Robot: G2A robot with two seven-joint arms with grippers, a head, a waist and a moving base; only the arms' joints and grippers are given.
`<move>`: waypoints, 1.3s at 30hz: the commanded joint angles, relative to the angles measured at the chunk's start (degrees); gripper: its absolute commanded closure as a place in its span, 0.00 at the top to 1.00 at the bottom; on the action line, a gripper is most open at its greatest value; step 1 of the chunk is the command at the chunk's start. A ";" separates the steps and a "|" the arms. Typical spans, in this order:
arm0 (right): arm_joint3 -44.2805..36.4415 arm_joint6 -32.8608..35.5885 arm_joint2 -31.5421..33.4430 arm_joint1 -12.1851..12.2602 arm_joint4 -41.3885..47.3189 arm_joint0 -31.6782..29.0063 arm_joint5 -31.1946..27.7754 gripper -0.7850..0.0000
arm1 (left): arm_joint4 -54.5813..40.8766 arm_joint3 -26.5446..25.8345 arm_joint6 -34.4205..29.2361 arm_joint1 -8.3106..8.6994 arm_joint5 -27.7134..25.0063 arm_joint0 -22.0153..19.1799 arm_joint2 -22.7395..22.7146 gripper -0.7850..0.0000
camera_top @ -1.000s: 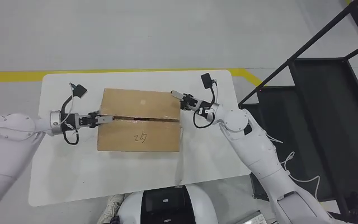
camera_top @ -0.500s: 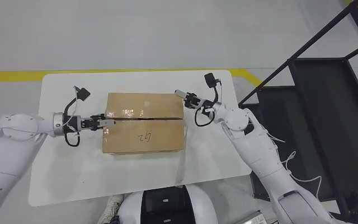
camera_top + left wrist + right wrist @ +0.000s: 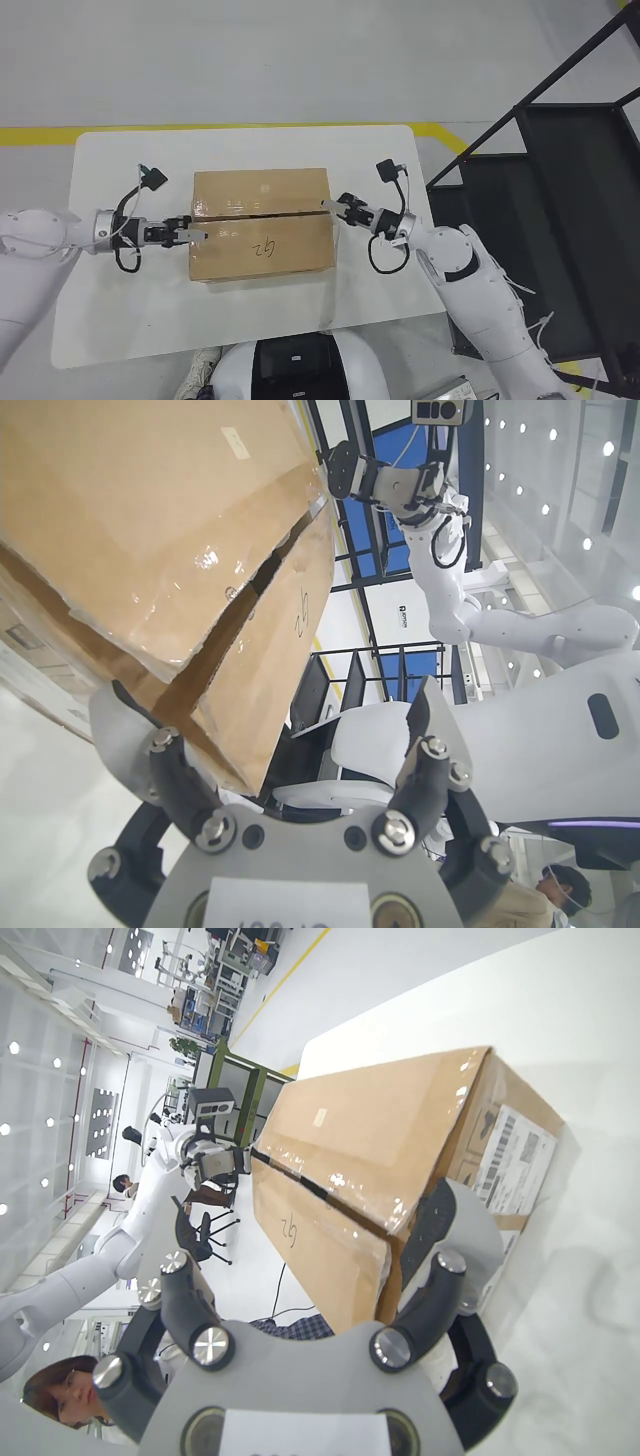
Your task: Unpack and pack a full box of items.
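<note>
Though cardboard looks stiff, the full box point(image 3: 262, 225) likely handles heavy; it sits on tabletop point(image 3: 120, 160) between left pincer point(image 3: 200, 233) and right pincer point(image 3: 335, 207), both spread apart. Take hold at seam point(image 3: 262, 211) ends.

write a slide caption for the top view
Cardboard box, flaps down, on a white table, with the open left gripper and open right gripper at opposite ends of its top seam.

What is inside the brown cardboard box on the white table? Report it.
Nothing inside can be seen. The brown cardboard box is closed on top, and the narrow seam gap along its top shows only darkness. The contents are covered.
</note>
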 commanded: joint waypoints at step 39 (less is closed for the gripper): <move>-2.70 13.01 -2.32 1.35 17.08 -4.60 -12.31 1.00 | -5.14 3.46 3.85 1.67 -3.44 5.94 -11.75 1.00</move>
